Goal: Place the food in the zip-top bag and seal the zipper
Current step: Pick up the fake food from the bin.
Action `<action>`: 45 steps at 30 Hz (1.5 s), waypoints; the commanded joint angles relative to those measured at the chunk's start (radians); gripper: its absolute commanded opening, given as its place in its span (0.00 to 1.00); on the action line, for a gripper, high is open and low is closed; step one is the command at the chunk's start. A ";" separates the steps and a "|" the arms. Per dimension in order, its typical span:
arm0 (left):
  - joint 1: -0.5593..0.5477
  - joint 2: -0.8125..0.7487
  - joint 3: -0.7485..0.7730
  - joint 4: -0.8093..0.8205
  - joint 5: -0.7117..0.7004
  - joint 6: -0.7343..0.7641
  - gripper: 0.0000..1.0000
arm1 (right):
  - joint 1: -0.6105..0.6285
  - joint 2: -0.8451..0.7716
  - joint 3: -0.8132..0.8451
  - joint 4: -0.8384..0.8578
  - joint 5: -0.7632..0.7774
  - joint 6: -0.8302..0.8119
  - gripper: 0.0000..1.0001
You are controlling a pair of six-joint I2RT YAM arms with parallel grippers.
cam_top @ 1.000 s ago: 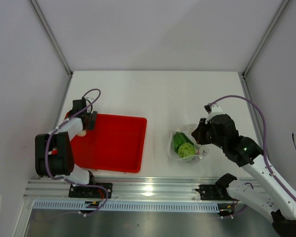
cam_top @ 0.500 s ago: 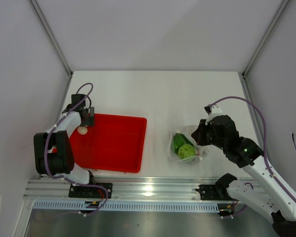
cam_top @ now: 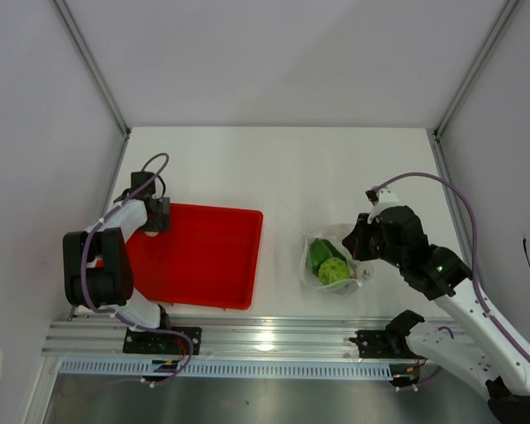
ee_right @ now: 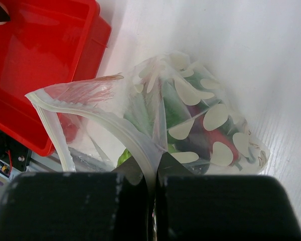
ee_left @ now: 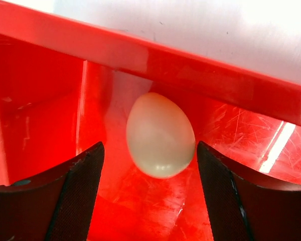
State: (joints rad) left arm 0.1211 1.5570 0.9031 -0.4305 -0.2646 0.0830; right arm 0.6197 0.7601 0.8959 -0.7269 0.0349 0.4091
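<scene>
The zip-top bag [cam_top: 333, 261] lies right of the red tray and holds a round green vegetable [cam_top: 334, 270] and a long green pepper [cam_top: 320, 252]. In the right wrist view the bag [ee_right: 190, 100] is open at its mouth. The zipper [ee_right: 108, 123] arches up, and a red chili [ee_right: 221, 139] and green pieces [ee_right: 171, 108] show inside. My right gripper [ee_right: 153, 173] is shut on the bag's zipper edge; it also shows in the top view [cam_top: 360, 241]. My left gripper [ee_left: 149, 193] is open in the tray's far left corner, with a whitish egg-shaped object [ee_left: 160, 134] between its fingers [ee_left: 75, 196].
The red tray [cam_top: 203, 265] sits left of centre, and its far wall [ee_left: 200, 70] stands just behind the egg-shaped object. Its corner shows in the right wrist view [ee_right: 45, 55]. Side walls bound the table, and an aluminium rail [cam_top: 265, 336] runs along the near edge.
My left gripper has shifted slightly over the tray's far left corner and now covers the egg-shaped object in the top view. My right gripper has kept hold of the bag, almost still.
</scene>
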 commanded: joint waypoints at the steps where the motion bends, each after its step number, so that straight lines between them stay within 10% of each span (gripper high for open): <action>1: 0.005 0.029 0.023 0.018 0.013 0.000 0.76 | -0.003 -0.015 0.017 0.040 -0.001 -0.006 0.00; 27: -0.008 0.054 0.030 0.091 0.016 0.034 0.52 | -0.005 -0.007 0.032 0.021 0.013 -0.009 0.00; 33: -0.017 0.034 0.028 0.073 0.008 0.005 0.15 | -0.005 0.007 0.026 0.032 -0.003 0.002 0.00; 45: -0.058 -0.447 -0.064 -0.045 0.425 -0.313 0.01 | -0.006 0.070 0.112 -0.043 -0.003 0.005 0.00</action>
State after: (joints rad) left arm 0.0792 1.2739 0.8768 -0.4587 -0.0433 -0.1127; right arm 0.6186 0.8261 0.9493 -0.7544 0.0360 0.4099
